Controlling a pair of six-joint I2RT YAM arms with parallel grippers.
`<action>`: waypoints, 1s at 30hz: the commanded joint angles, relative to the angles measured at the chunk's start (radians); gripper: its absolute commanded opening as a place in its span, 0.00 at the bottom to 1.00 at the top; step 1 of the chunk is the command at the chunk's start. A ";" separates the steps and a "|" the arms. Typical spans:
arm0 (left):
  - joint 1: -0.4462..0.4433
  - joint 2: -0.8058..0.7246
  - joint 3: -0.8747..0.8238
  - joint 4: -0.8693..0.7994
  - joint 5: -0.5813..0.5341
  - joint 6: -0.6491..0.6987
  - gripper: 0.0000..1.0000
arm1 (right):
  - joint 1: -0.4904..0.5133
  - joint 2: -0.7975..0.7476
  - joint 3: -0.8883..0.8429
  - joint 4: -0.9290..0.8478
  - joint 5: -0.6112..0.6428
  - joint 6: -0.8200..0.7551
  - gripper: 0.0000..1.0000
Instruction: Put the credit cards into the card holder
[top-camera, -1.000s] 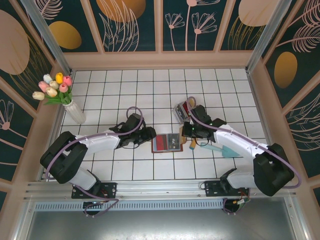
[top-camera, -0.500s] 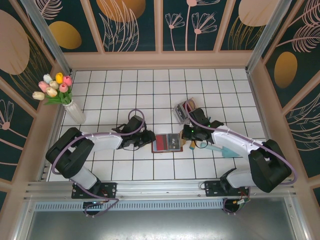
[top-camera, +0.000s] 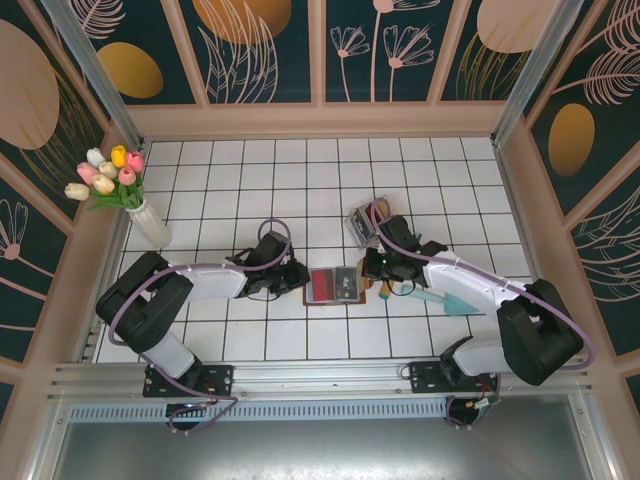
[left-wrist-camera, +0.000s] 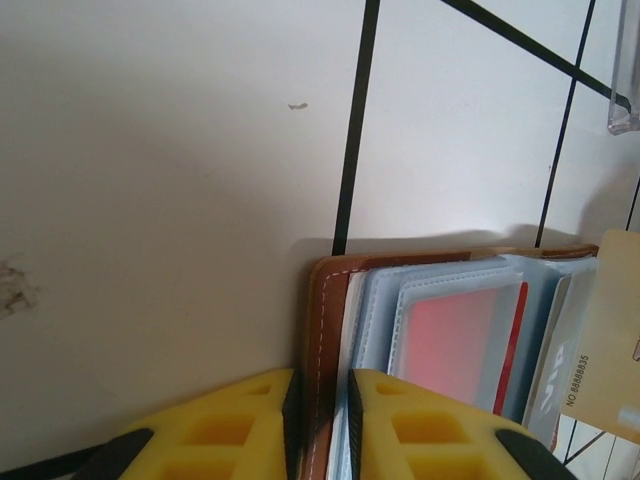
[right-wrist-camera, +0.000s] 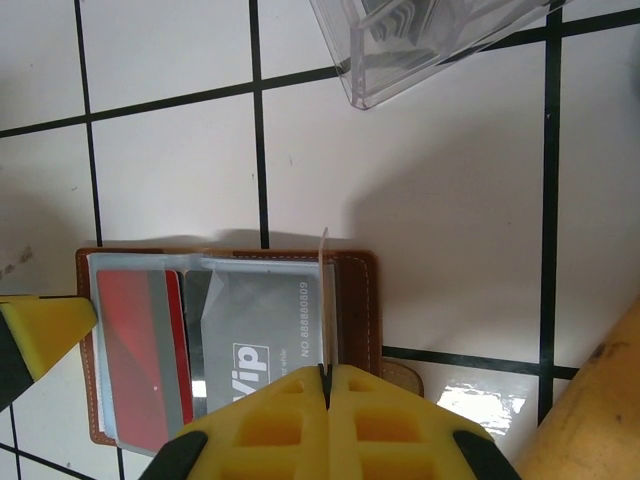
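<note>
Two hands | left hand (left-wrist-camera: 320, 405) clamps card holder (left-wrist-camera: 322, 300) edge | right hand (right-wrist-camera: 326, 385) closed on gold card (right-wrist-camera: 262, 325)

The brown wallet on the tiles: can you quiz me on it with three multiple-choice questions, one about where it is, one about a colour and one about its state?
1. Where does the card holder lie?
A) in a drawer
B) on the tiles between the two claws
C) on a shelf

2. What colour is its card marked "Vip"?
A) grey
B) green
C) blue

3. The card holder is:
A) folded shut
B) standing on edge
C) lying open

Answers:
1 B, the left claw and right claw sit at its opposite edges.
2 A, the right wrist view shows it grey.
3 C, its inner sleeves face up.
</note>
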 joint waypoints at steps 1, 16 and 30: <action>-0.013 0.033 0.004 0.012 0.026 0.002 0.21 | 0.010 -0.042 0.027 0.015 -0.022 0.027 0.00; -0.019 0.048 0.012 0.015 0.026 0.002 0.20 | 0.012 -0.050 0.022 0.089 -0.107 0.070 0.00; -0.023 0.053 0.020 0.014 0.025 0.004 0.18 | 0.063 0.070 0.055 0.145 -0.176 0.062 0.00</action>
